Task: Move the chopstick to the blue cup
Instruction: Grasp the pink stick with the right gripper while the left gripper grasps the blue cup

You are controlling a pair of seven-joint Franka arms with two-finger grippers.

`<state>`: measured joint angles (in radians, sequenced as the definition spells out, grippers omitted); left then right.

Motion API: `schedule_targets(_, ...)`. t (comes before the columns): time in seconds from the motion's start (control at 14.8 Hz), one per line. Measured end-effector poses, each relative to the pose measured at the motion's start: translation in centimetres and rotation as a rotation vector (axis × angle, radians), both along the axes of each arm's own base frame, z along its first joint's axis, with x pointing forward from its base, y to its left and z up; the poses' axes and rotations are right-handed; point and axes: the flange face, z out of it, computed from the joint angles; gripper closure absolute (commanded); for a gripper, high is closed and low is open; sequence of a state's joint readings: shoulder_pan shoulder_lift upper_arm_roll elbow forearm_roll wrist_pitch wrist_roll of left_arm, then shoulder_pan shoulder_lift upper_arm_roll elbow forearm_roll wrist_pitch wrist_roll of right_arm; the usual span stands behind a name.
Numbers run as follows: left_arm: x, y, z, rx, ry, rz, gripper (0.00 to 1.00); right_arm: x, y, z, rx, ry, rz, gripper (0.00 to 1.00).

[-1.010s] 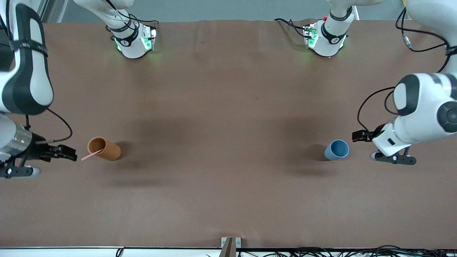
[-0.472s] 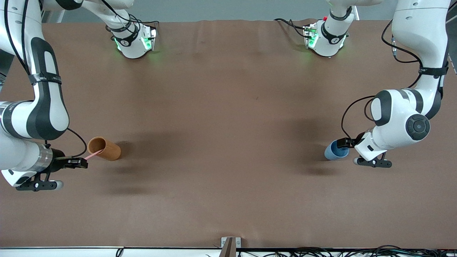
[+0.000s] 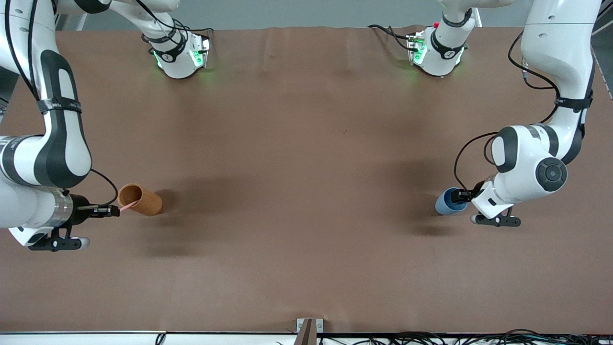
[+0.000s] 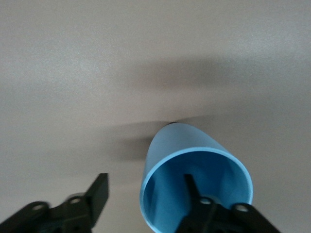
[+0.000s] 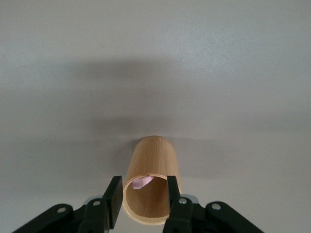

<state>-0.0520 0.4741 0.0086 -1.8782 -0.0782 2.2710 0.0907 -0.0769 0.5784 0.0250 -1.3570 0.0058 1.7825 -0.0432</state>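
Both arms have closed in: right gripper [image 3: 115,210] is closing above the thin pink chopstick [image 3: 125,206] at the orange-brown cylindrical cup's [image 3: 140,199] mouth; left gripper [image 4: 146,194], spread, straddles the small light-blue cup's [image 4: 194,170] rim.

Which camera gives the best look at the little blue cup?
The left wrist view: the blue cup is large at its lower middle, with one finger of the left gripper inside its rim and one outside. The front view shows the cup small and partly hidden by that gripper. The right wrist view misses it.

We see a wide table covered with a brown cloth [image 3: 306,143], soft shadows lying on it, a pale grey wall strip [image 3: 306,12] at twelve o'clock, and black cables [image 3: 431,338] at five o'clock.
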Motion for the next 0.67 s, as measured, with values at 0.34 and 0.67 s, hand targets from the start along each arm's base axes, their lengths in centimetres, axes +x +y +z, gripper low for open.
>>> schedule_targets(0.34,0.0,-0.6,-0.2,0.000,-0.014,-0.008,1.00,0.2,0.3,0.1,-0.004,-0.011,-0.029,0.76)
schedule_targets(0.67,1.1,-1.9,5.2,-0.009,-0.081,-0.026,1.00,0.4,0.0,0.0,-0.006,-0.027,-0.035,0.90)
